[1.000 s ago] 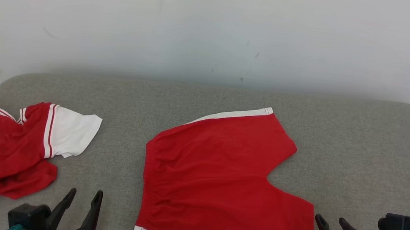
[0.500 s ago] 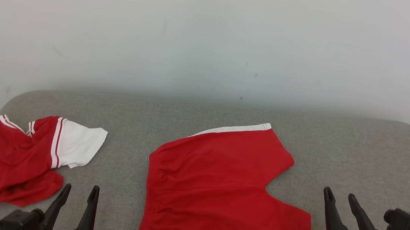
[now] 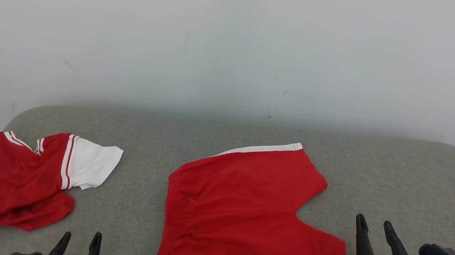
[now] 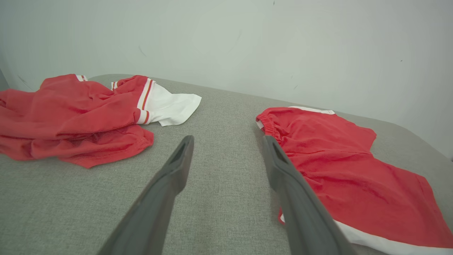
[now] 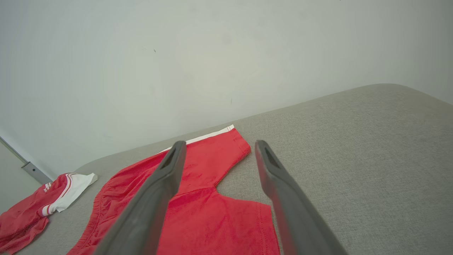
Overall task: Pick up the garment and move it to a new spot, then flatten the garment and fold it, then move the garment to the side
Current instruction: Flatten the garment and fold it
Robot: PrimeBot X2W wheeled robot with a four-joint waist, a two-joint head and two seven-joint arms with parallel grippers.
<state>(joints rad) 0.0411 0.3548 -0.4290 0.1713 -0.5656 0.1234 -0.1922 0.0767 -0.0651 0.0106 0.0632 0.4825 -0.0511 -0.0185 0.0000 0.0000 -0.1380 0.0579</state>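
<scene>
**Red shorts [image 3: 243, 213] lying flat between two open grippers**

Set against a second ago, the whole head view is sitting lower in the frame and more of the pale wall [image 3: 236, 39] is showing. The camera has tilted, and the two garments are keeping their places relative to each other.

At the left, a crumpled red and white shirt [image 3: 15, 177] is lying on the grey fabric surface [image 3: 146, 136], well apart from the red shorts. At the lower left edge the left gripper [image 3: 82, 234] is showing less of itself than before, just its two tips, spread with nothing between them.

In the centre the red shorts are lying spread out. The waistband is to the left, one white side stripe along the top and the other at the bottom edge.

At the lower right the right gripper [image 3: 374, 221] is standing just beside the nearer leg. Its fingers are more upright than a second ago, spread and empty.

The left wrist view is bringing out the gathered elastic of the waistband just beyond its right-hand finger, and the shirt's striped sleeve at its upper left. In the right wrist view the notch between the two legs is sitting between the parted fingers [image 5: 166, 177].
</scene>
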